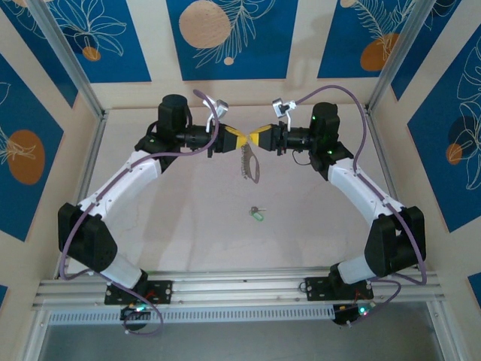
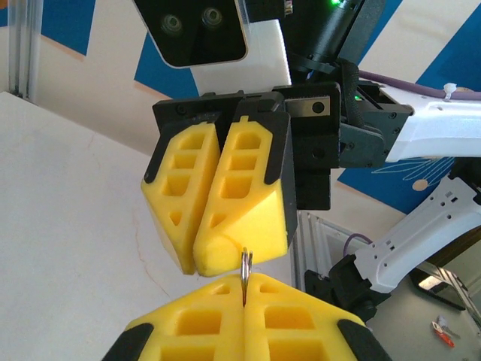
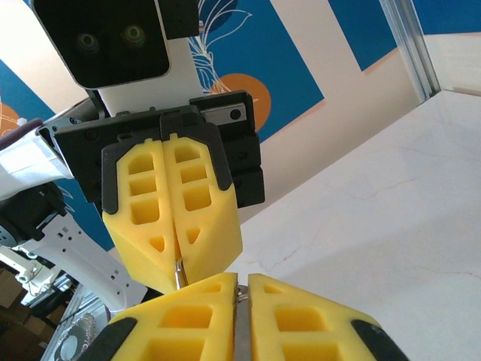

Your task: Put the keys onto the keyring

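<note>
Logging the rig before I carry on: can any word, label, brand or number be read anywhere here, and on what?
No text can be read in these views.
Wall panels: leaf and circle patterns only, no lettering.
Wrist camera housing: plain, no label visible.
Key: too small to tell whether it bears a stamp.

The left gripper (image 2: pixel 246 293) and right gripper (image 2: pixel 197 259) have matt yellow fingers, moulded plastic or foam, backed in black plastic. The keyring (image 2: pixel 246 274) is thin, shiny metal wire. The key's (image 1: pixel 258 214) pale green head looks like plastic. The table (image 1: pixel 188 218) is smooth, pale, faintly veined. Brushed metal rails (image 1: pixel 225 284) edge it.
</note>
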Robot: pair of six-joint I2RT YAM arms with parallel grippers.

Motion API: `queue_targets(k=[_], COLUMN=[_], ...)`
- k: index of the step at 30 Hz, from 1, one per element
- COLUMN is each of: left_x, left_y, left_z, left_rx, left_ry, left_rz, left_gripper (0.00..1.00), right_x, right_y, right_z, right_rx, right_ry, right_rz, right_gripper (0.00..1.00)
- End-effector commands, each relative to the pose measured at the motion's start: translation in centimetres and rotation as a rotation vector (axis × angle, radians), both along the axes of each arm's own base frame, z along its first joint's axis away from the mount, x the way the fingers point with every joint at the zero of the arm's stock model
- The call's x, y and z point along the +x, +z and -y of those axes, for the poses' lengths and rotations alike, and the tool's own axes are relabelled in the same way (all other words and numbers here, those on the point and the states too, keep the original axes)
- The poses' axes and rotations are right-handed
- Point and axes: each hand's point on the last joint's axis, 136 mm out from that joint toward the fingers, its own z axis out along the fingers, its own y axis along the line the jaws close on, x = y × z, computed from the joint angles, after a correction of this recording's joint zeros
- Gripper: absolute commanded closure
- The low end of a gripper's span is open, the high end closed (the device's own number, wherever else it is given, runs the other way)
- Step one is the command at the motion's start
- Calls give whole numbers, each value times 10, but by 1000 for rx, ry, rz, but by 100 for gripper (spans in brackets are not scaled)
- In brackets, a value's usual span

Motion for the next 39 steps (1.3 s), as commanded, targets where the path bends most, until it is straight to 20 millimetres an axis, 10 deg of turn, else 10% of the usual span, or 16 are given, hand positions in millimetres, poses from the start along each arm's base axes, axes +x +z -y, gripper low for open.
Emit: queue_targets(k=[1,17,39], left_x=[-6,-4,-4], left_y=[20,17,15], left_z=[3,6,6], left_rx=[-29,-36,-34], left_ry=[-26,-32,-35], left_rz=[82,77,71], left_gripper=[100,100,100], right_x=[-1,4,-16], right_y=[-7,-1,14], right_z=[-3,30,7], right_rx=[-6,28,52], right_ry=[14,-70,-24], right_rz=[-1,-23,23], right_gripper=[89,50,59])
